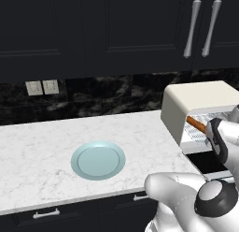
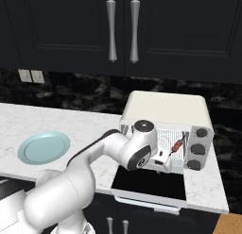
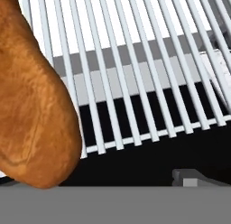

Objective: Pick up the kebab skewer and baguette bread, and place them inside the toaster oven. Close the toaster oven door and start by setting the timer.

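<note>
The cream toaster oven (image 2: 165,105) stands on the counter with its dark glass door (image 2: 149,181) folded down flat. My gripper (image 2: 164,158) reaches into the oven mouth just above the wire rack (image 3: 135,60), open, with nothing between its fingers. The orange-brown baguette bread (image 3: 31,96) lies on the rack close to the hand's left; its end also shows inside the oven (image 1: 196,124). The kebab skewer (image 2: 177,146) rests on the rack just right of my hand. Whether the hand touches it is hidden.
An empty light blue plate (image 1: 98,160) sits on the white marble counter left of the oven. Three dark knobs (image 2: 197,149) line the oven's right front. Dark cabinets with silver handles (image 2: 112,30) hang above. The open door overhangs the counter's front edge.
</note>
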{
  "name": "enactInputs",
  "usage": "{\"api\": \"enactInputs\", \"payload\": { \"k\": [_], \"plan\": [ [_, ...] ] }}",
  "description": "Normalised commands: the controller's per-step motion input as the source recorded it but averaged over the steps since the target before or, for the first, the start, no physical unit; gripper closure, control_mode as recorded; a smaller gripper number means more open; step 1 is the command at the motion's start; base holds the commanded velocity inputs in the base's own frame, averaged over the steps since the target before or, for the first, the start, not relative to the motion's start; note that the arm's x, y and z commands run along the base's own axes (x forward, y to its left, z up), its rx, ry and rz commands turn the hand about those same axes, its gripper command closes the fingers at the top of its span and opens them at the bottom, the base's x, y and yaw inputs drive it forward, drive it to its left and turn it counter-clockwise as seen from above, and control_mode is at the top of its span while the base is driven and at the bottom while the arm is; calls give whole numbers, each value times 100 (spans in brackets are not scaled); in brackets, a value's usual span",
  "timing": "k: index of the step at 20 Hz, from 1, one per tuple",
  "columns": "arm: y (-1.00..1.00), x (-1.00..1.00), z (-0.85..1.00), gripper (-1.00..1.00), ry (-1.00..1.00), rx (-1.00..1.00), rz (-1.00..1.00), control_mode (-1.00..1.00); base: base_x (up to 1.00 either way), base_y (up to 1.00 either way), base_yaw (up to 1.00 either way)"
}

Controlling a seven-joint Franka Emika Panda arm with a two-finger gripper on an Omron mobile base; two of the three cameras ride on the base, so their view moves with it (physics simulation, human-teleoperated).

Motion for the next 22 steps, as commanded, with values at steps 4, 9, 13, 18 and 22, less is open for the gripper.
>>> {"api": "enactInputs", "payload": {
  "k": [4, 9, 13, 18, 22],
  "plan": [
    [0, 16, -3, -100, -4, 0, 10, -100, 0, 0, 0],
    [-10, 18, -2, -100, -2, 0, 13, -100, 0, 0, 0],
    [-11, 25, 0, -100, -2, 0, 14, -100, 0, 0, 0],
    [0, 46, 0, -100, 0, 0, 8, -100, 0, 0, 0],
    [0, 50, 0, -100, 0, 0, 3, -100, 0, 0, 0]
  ]
}}
